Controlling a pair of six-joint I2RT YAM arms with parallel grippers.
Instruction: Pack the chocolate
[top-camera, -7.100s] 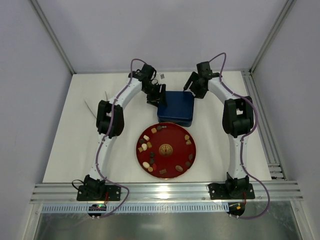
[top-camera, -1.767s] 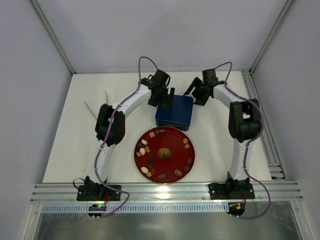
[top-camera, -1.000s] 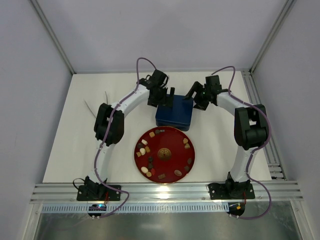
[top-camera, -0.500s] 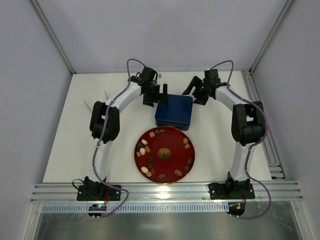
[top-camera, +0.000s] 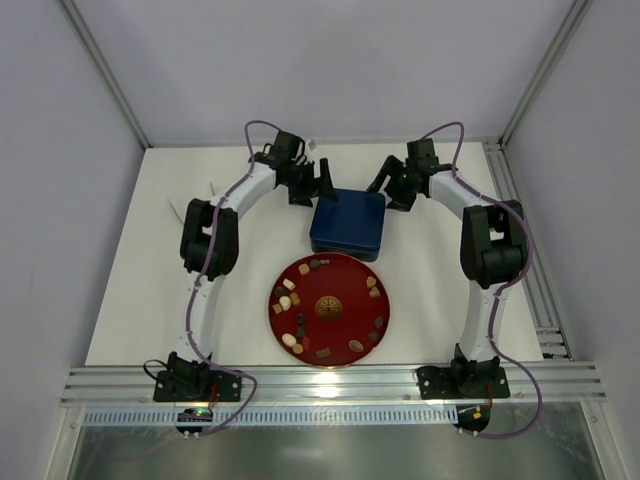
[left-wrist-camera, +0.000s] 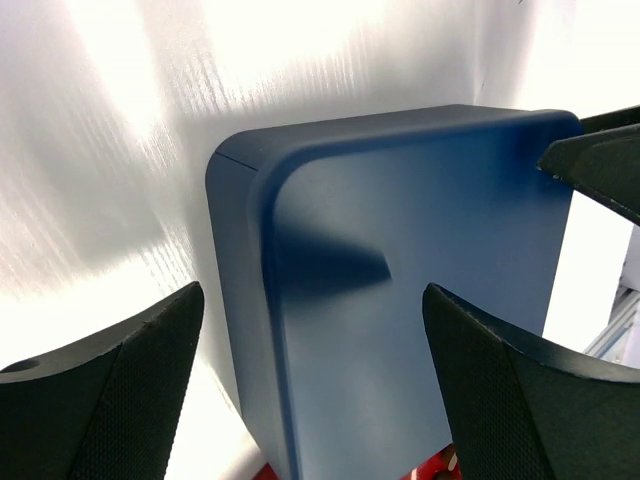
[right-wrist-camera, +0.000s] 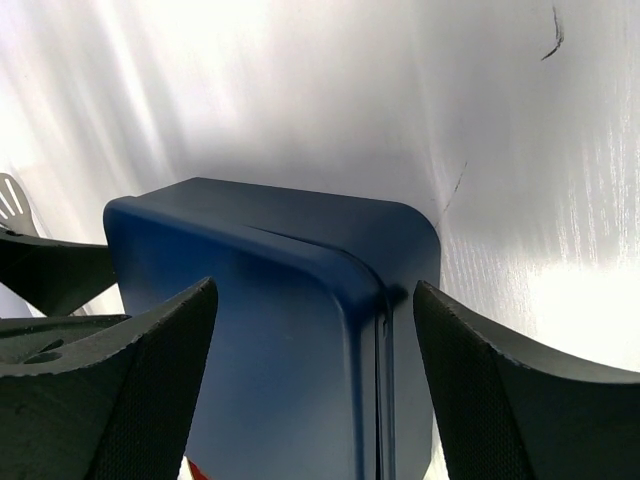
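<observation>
The chocolate (top-camera: 293, 297) is many small brown, tan and cream pieces in a ring on the round red plate (top-camera: 352, 296). The dark blue square tin (top-camera: 348, 225) stands behind the plate with its lid shut, so its compartments are hidden. My left gripper (top-camera: 323, 180) is open at the tin's back left corner, and in the left wrist view (left-wrist-camera: 315, 390) its jaws frame the tin (left-wrist-camera: 420, 260). My right gripper (top-camera: 384, 184) is open at the tin's back right corner, and its wrist view (right-wrist-camera: 315, 385) shows the tin (right-wrist-camera: 270, 330) between the jaws. Neither gripper holds anything.
A white flat object (top-camera: 180, 209) lies on the table at the far left. Aluminium rails (top-camera: 530, 250) run along the right side and the near edge. Grey walls enclose the table on three sides.
My left gripper has drawn back from over the tin's back edge to just behind its back left corner. The right gripper has shifted slightly at the back right corner. The tin and plate stay put.
</observation>
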